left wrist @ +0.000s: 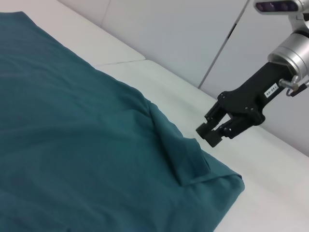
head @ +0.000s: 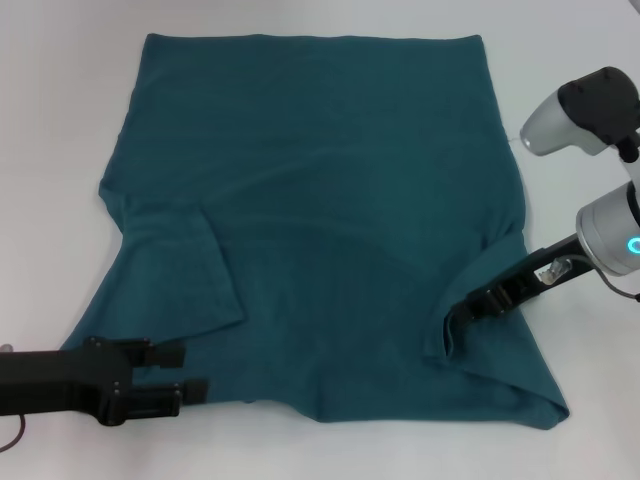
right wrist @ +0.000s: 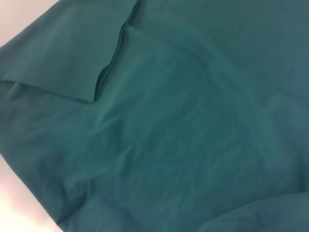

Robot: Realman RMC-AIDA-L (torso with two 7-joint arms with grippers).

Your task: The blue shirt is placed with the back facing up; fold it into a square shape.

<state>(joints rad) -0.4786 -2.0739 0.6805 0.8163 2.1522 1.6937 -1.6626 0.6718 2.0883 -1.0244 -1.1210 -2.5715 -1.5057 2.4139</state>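
Observation:
The blue shirt (head: 320, 200) lies spread on the white table, its straight hem at the far side. Its left sleeve flap (head: 190, 270) is folded inward over the body, and the right side is tucked in with a raised crease (head: 447, 335). My left gripper (head: 190, 371) lies low at the shirt's near left edge, open, with blue fabric showing between its fingers. My right gripper (head: 460, 305) is at the right crease; in the left wrist view this right gripper (left wrist: 208, 134) sits just off the folded cloth (left wrist: 193, 164). The right wrist view shows shirt fabric (right wrist: 193, 121) with a bit of white table at its left corners.
Bare white table (head: 60, 120) surrounds the shirt on the left, far and right sides. The right arm's silver joints (head: 610, 230) stand over the table's right edge. A grey wall (left wrist: 183, 38) rises behind the table.

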